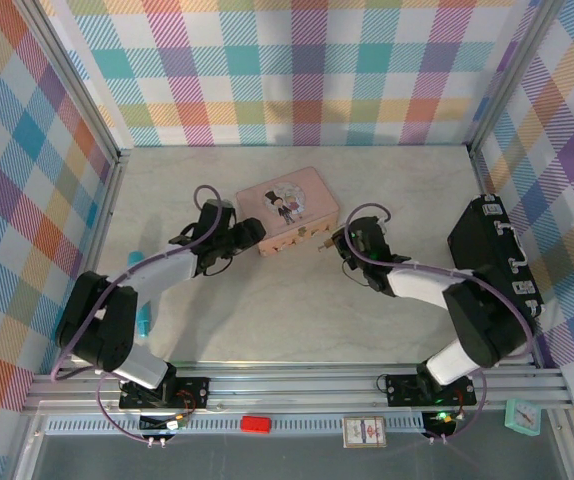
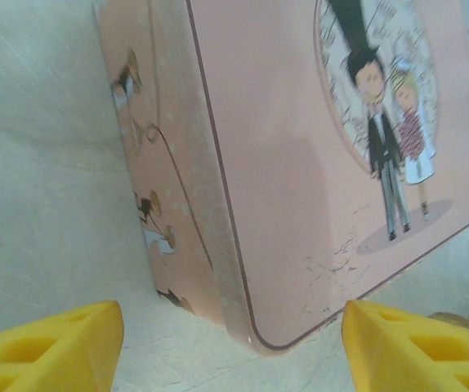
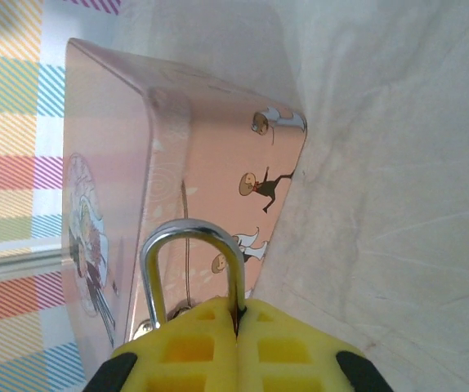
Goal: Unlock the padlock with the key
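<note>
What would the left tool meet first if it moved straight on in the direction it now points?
Most likely the pink tin. Its near corner lies right ahead of the left tool, between the open yellow fingers. How far ahead it is, the picture does not show clearly.

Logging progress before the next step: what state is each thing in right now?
pink tin: lid shut, lying flat on the table.
padlock: clamped, shackle sticking out; locked or not, cannot tell.
left gripper: open, at the tin's corner.
right gripper: shut on the padlock.
</note>
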Robot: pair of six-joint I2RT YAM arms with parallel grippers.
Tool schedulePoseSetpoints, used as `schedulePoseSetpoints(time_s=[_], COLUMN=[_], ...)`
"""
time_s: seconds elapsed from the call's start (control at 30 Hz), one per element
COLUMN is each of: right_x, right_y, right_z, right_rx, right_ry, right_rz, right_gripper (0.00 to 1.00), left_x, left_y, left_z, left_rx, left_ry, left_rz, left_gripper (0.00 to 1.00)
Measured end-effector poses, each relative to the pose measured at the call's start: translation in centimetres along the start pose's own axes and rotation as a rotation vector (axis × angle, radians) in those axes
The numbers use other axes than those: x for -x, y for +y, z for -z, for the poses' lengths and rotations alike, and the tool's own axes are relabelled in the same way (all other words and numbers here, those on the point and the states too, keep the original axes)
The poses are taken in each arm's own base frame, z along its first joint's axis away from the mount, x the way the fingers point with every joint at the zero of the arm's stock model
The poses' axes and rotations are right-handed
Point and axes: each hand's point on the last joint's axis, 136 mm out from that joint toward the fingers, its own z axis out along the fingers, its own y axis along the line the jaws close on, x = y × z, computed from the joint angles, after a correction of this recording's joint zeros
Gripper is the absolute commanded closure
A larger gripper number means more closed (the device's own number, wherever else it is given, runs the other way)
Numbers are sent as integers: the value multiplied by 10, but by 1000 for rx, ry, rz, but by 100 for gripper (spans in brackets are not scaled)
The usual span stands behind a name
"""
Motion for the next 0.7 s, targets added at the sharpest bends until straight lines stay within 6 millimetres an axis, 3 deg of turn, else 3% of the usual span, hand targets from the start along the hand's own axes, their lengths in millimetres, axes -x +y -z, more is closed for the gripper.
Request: schedulePoseSetpoints(time_s=[0.17, 0.43, 0.7], right_x=[10, 6, 2], right_y=[-8, -28, -39], right_z=[20, 43, 59], right_rx=[-71, -184, -301], right_ry=[22, 126, 246], right_rz=[167, 429, 628], right_gripper=[100, 100, 100], left_x=[10, -10, -8], left_y=[6, 32, 47], left_z=[30, 60, 93], left_rx=[-24, -4, 30], left_ry=[-69, -117, -226], left_rz=[-47, -132, -199], left_gripper=[26, 24, 21])
